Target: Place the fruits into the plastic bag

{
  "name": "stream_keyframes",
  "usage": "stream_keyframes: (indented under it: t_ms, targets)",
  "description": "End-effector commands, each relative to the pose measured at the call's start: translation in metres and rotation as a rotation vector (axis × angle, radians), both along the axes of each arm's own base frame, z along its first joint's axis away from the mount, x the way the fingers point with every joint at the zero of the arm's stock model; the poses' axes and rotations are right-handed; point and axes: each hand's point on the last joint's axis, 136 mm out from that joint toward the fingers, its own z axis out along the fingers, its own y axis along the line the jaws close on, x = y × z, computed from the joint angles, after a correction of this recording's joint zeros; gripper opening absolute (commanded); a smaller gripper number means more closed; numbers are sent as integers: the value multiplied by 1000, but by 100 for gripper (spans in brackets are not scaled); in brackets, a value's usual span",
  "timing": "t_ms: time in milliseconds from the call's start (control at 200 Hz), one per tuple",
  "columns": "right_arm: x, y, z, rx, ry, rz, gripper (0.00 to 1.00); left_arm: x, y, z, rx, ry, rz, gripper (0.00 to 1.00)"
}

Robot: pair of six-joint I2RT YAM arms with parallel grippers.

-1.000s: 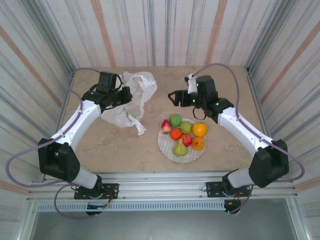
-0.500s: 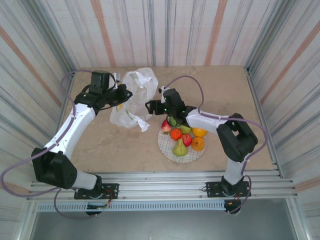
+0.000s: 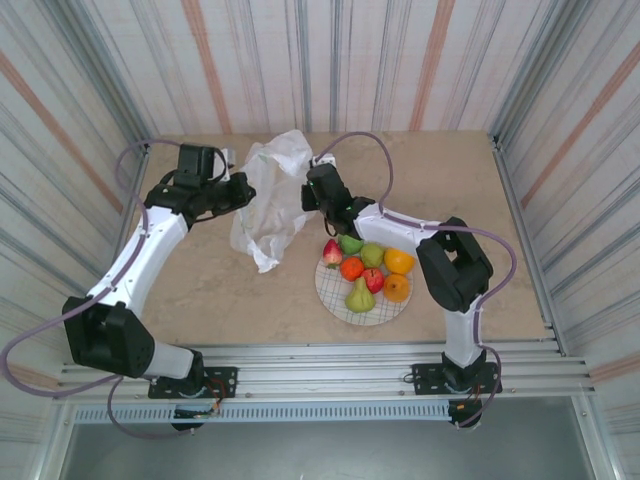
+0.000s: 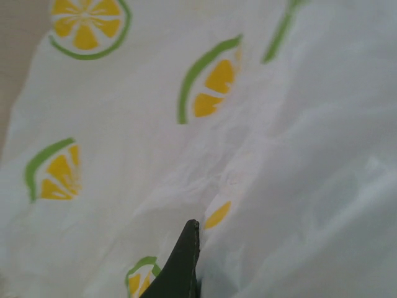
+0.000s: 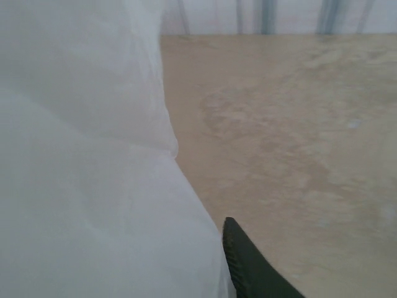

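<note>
The plastic bag [image 3: 268,200], white and crinkly with green-rimmed yellow citrus slices, hangs lifted between my two grippers at the table's back centre. My left gripper [image 3: 238,190] is shut on its left edge; in the left wrist view one dark finger [image 4: 183,264] pokes out of the bag's folds [image 4: 205,124]. My right gripper [image 3: 309,192] is closing on the right edge; one finger [image 5: 248,270] shows beside the bag [image 5: 80,186], which hides the other. The fruits lie on the plate [image 3: 326,290]: strawberry [image 3: 331,252], green apple [image 3: 350,243], two oranges [image 3: 399,261], red apple [image 3: 374,279], pear [image 3: 359,296].
The white grid-lined plate sits at centre right, just below my right forearm [image 3: 390,228]. Striped walls close in the tan table [image 3: 220,290] on three sides. Bare tabletop shows to the left, in front of the bag, and at the far right.
My right gripper swung left and back from above the plate to the bag's right edge. The bag has been lifted higher and shifted right.
</note>
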Motion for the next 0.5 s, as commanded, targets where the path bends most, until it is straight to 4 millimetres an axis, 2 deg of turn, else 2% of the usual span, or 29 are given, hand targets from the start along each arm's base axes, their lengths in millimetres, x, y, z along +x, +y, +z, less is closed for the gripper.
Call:
stream_keyframes:
  t_ms: [0,135,276,376,496]
  targets:
    - [-5,-33,17,-195,-54,-58,20,-2,22,-23,173,43,-10,0]
    - [-4,-47,11,-236,-24,-58,16,-1,32,-32,241,61,-22,0]
    - [-3,-55,-1,-132,80,-35,15,1,46,-32,265,61,-3,0]
    - [-6,-38,-4,1,136,52,16,7,36,-23,197,19,-33,0]
    - [-13,-9,1,107,163,164,21,16,17,-13,98,-11,-82,0]
